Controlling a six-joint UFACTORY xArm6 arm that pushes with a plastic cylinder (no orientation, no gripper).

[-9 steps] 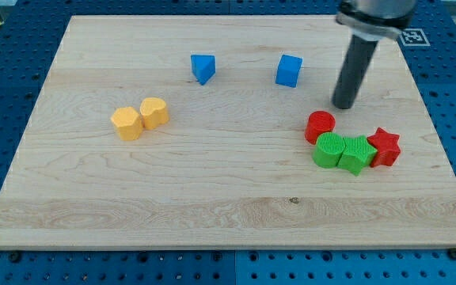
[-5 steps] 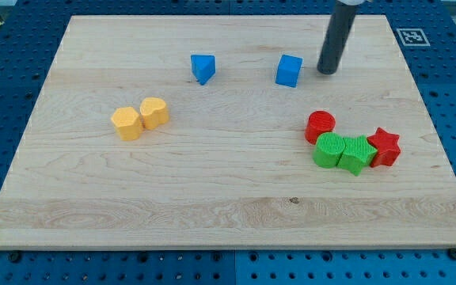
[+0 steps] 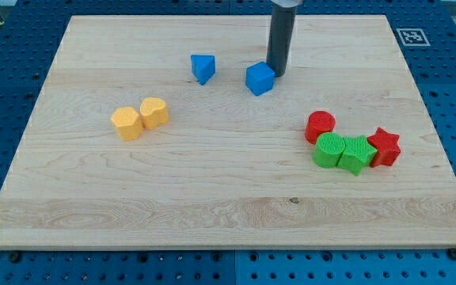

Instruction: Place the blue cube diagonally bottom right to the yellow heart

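The blue cube (image 3: 260,79) sits on the wooden board (image 3: 212,198) above the middle. My tip (image 3: 277,74) touches the cube's upper right side. The yellow heart (image 3: 154,112) lies at the view's left, touching a yellow hexagon-like block (image 3: 126,123) on its left. The cube is to the right of and a little above the heart.
A second blue block (image 3: 203,68), wedge-like, lies left of the cube. At the view's right sit a red cylinder (image 3: 320,126), a green cylinder (image 3: 328,150), a green block (image 3: 356,153) and a red star (image 3: 384,146), bunched together.
My tip swept from the right side up and then left, reaching the blue cube. The cube has slid left and slightly down and turned a little.
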